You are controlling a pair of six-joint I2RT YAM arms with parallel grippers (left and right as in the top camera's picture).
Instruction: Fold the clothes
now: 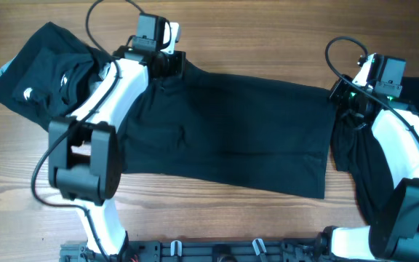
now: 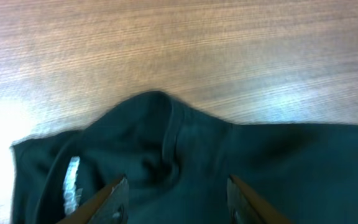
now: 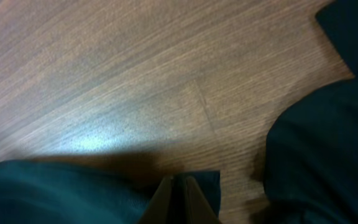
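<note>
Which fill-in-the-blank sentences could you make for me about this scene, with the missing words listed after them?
1. The spread T-shirt is ___ in colour.
2. The right hand is ___ on a corner of that T-shirt.
3. The fingers of the left hand stand ___ over the collar.
4. The table is made of ___.
Missing words: black; shut; apart; wood.

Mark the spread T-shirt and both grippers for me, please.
spread T-shirt (image 1: 231, 131), overhead view, middle of its body.
left gripper (image 2: 178, 190), left wrist view, midway between its open fingertips, over the collar.
right gripper (image 3: 180, 194), right wrist view, between its closed fingertips, at the hem corner.
</note>
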